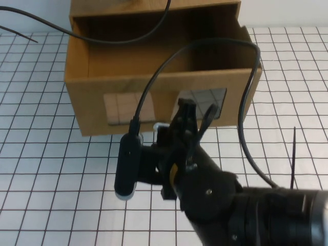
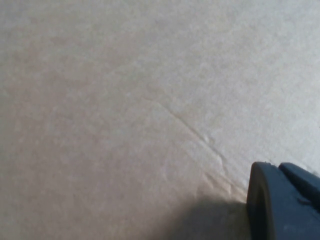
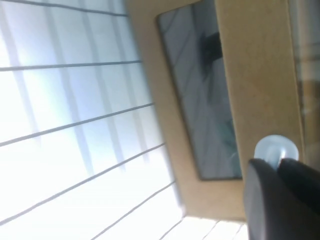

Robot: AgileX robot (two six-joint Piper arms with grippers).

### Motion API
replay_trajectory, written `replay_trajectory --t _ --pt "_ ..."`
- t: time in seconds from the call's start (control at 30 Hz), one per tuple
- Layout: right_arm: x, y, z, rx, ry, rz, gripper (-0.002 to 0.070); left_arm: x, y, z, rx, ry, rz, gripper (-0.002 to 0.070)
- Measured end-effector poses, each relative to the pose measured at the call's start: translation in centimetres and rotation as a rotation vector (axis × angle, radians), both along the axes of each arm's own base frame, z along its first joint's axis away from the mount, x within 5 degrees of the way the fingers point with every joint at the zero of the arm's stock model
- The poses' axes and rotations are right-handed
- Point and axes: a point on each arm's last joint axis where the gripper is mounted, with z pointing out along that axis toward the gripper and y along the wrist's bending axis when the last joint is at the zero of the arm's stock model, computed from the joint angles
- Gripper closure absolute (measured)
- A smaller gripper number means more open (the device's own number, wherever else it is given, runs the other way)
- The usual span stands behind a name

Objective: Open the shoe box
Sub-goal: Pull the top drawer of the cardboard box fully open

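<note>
One brown cardboard shoe box (image 1: 92, 97) sits at 12 o'clock on the white gridded tabletop (image 1: 41, 174), long side toward the robot. Its top is open, with the inner walls visible. A cardboard panel (image 1: 102, 6) stands up behind the rear edge.

The front wall has two cut-outs, a left window (image 1: 125, 108) and a right window (image 1: 216, 97).

The right tool (image 1: 188, 110) sits on an arm entering from 5 o'clock and points toward 12. Its tip is over the lower-left corner of the right window; touching the wall or just short of it, can't tell. Its jaws are pressed together, with nothing seen pinched.

A black wrist camera (image 1: 128, 164) sits at 9 o'clock of that arm. A black cable (image 1: 215, 43) arcs over the box's front edge.

In the right wrist view the right tool (image 3: 280, 200) is a dark shape with a pale translucent knob (image 3: 276, 149) at its tip. The box wall and right window (image 3: 200, 100) are just beside it, with the grid tabletop beyond.

The left tool (image 2: 285, 200) shows in the left wrist view, right up against a plain cardboard surface (image 2: 125, 110). Spread or closed, can't tell.
</note>
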Motion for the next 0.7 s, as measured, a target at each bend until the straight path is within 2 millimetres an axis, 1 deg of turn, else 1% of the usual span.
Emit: replay_trajectory --t 0.1,0.27,0.4,0.5,0.6,0.7 --pt "-1.1 0.2 -0.1 0.013 0.037 -0.024 0.0669 0.0 0.0 0.0 -0.001 0.001 0.001 0.0677" --pt "-1.6 0.0 -0.2 0.022 0.063 -0.057 0.0668 0.0 0.0 0.0 -0.002 0.003 0.003 0.0677" --pt "-2.3 -0.3 0.2 0.06 0.118 -0.092 0.0647 0.0 0.0 0.0 -0.003 0.003 0.003 0.0677" --pt "-3.6 -0.6 1.2 0.113 0.168 -0.107 0.0624 -0.1 0.0 0.2 -0.004 0.002 0.003 0.0677" --pt "-5.1 -1.2 2.7 0.166 0.191 -0.109 0.061 -0.4 0.1 0.5 -0.002 -0.004 0.001 0.0677" --pt "-6.6 -2.2 4.7 0.22 0.2 -0.109 0.0606 -1.0 0.3 1.4 0.021 -0.015 -0.012 0.0677"
